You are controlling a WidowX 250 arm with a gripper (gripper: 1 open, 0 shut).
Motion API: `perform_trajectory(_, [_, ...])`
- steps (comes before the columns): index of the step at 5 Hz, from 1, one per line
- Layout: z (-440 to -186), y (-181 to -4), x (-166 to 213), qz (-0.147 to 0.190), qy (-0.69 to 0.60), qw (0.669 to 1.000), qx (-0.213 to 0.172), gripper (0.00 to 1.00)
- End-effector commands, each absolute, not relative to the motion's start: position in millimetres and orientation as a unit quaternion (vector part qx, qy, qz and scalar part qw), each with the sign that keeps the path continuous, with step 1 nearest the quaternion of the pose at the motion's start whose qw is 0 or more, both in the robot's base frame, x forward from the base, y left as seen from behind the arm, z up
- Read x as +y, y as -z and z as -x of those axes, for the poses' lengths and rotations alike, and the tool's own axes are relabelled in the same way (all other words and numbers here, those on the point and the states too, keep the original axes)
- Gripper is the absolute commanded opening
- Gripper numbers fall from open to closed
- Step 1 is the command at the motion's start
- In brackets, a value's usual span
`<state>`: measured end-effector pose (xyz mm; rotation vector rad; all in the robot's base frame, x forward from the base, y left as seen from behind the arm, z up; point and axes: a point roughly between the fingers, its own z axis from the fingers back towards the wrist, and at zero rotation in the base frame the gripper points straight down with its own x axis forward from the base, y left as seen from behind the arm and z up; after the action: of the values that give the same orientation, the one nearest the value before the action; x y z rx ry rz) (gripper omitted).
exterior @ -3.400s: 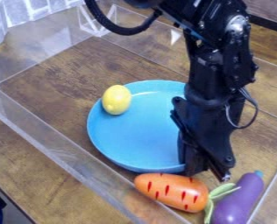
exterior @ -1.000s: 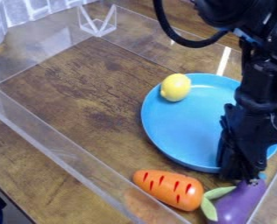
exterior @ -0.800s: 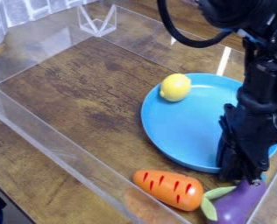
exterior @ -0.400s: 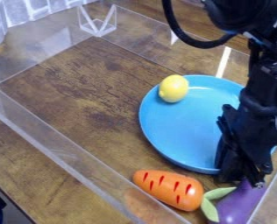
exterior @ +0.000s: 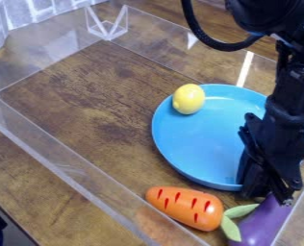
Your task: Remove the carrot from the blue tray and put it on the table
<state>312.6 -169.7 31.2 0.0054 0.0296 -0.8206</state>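
Note:
The orange carrot with dark-red stripes lies on the wooden table, just outside the near rim of the blue tray, leaves pointing right. My black gripper points straight down at the tray's near-right rim, to the right of the carrot and not touching it. Its fingers are shut, and they seem to pinch the tray's rim. The fingertips are partly hidden by the gripper's own body.
A yellow lemon sits in the tray near its far-left rim. A purple eggplant lies right of the carrot, below the gripper. A clear acrylic wall runs along the near-left side, close to the carrot.
The tray and the lemon on it have shifted to the right with the gripper. The gripper has stayed low at the rim. The carrot has not moved.

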Motion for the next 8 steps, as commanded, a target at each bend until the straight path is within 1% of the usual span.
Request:
perform_trajectory(1, [-321.6, -51.1, -171.9, -0.004, 0.424, 0.905, -0.027, 0.00])
perform_trajectory(2, [-323.8, -49.9, -164.5, -0.008, 0.441, 0.897, -0.030, 0.00])
perform_trajectory(4, [-314.8, -59.1, -165.5, -0.015, 0.414, 0.910, -0.032, 0.00])
perform_trajectory(5, [-321.1, -73.0, -159.5, -0.020, 0.412, 0.910, -0.035, 0.00])
perform_trajectory(7, [-333.2, -90.3, -150.3, -0.022, 0.414, 0.909, -0.037, 0.00])
perform_trajectory(8, [-333.6, -100.9, -139.8, -0.022, 0.417, 0.908, -0.041, 0.00])
